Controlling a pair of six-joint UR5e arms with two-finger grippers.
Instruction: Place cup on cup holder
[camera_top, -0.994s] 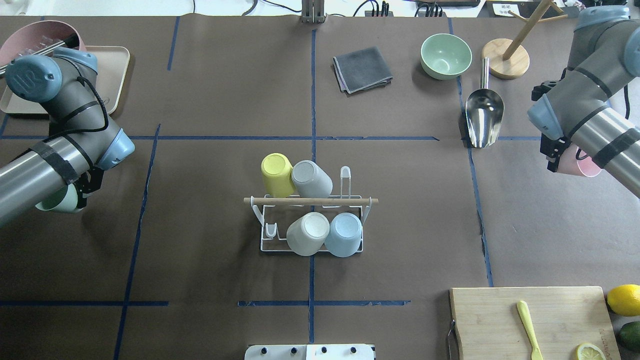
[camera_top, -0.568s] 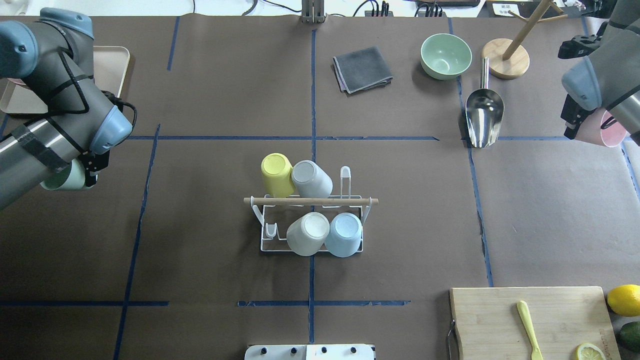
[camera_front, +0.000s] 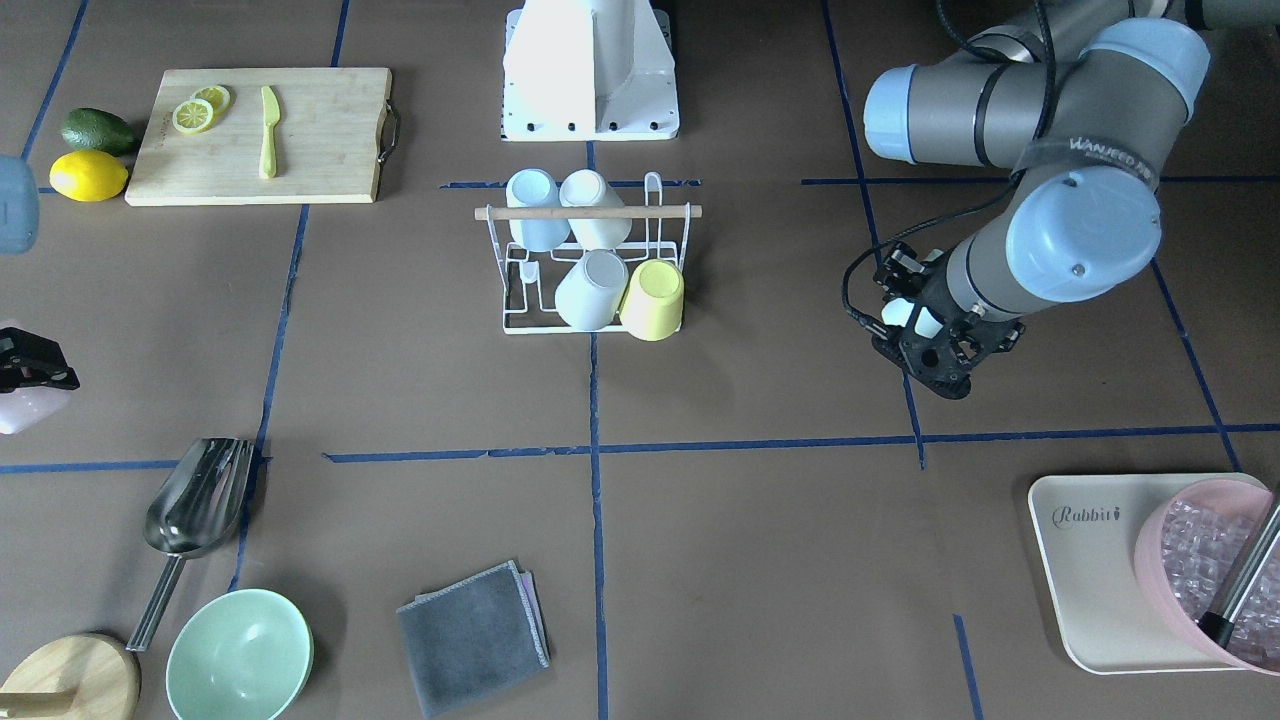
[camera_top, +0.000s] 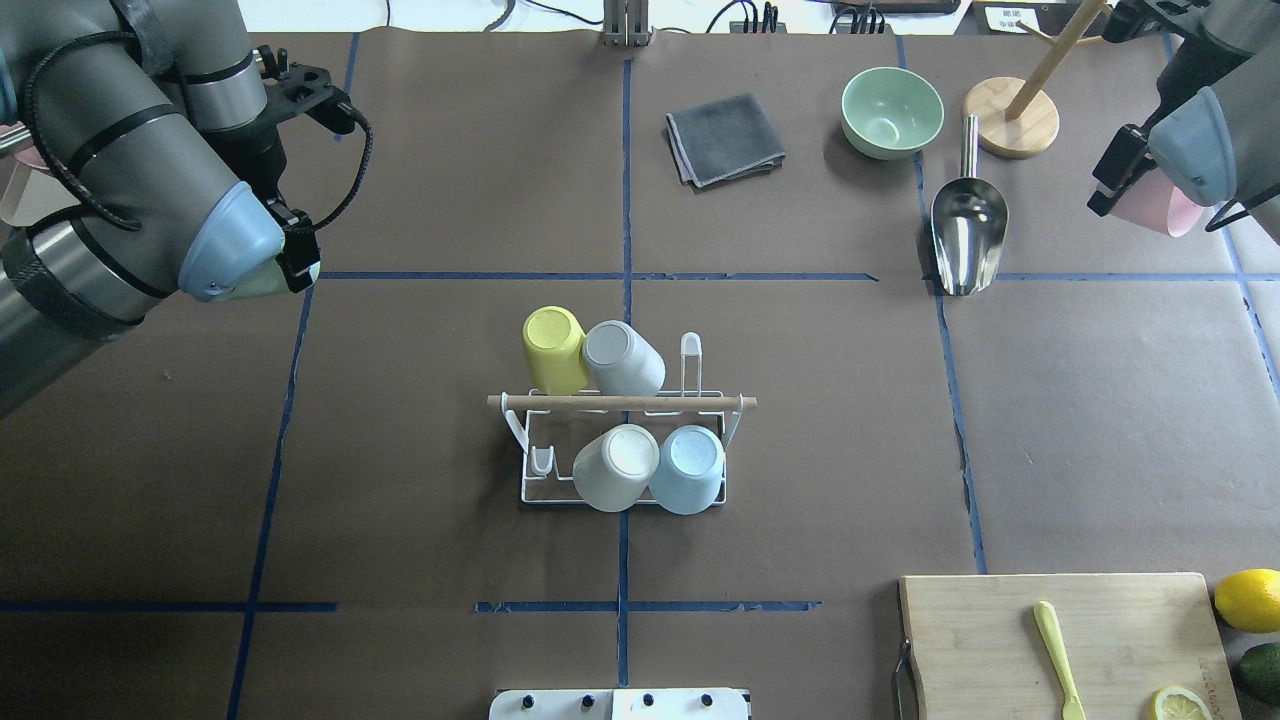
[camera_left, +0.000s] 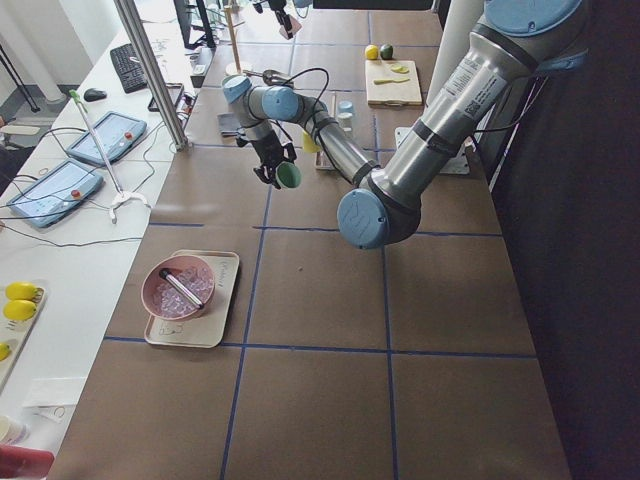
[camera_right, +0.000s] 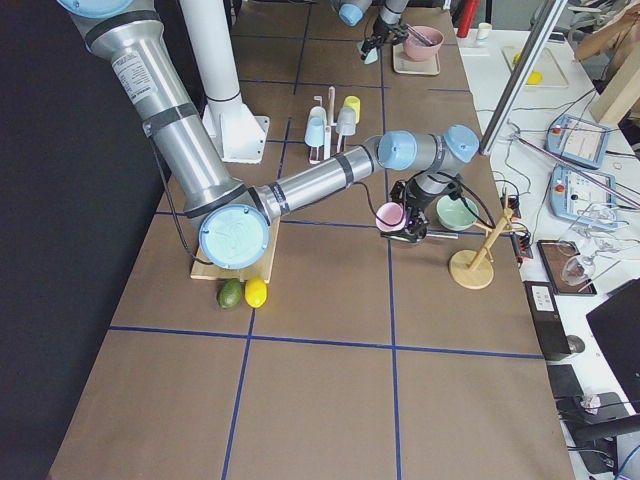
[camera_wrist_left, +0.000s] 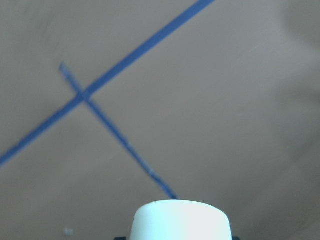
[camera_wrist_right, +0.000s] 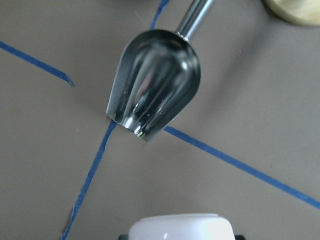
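Nearest the robot, at the right of the surface (camera_top: 400, 560), a wooden cutting board (camera_top: 1000, 640) is seen. A yellow knife (camera_top: 1058, 655) is laid on it and a lemon (camera_top: 1250, 598) is set just beside it. At the middle of the surface the cup holder (camera_top: 620, 402) is stood, and four cups are carried on its prongs with their bottoms up. A white cup (camera_top: 616, 466) and a blue cup (camera_top: 690, 468) are found in the near row, and a yellow cup (camera_top: 553, 348) and a grey cup (camera_top: 622, 358) in the far row. The near-left prong (camera_top: 541, 460) and the far-right prong (camera_top: 690, 352) are left bare. Well to the left of the holder, a pale green cup (camera_left: 288, 176) is gripped by the left jaws and held above the surface. Well to the right and a little farther off, a pink cup (camera_top: 1150, 205) is clamped in the right jaws, near a metal scoop (camera_top: 967, 235). Beyond these, a grey cloth (camera_top: 725, 138), a green bowl (camera_top: 892, 112) and a wooden stand (camera_top: 1012, 118) are set along the far side.
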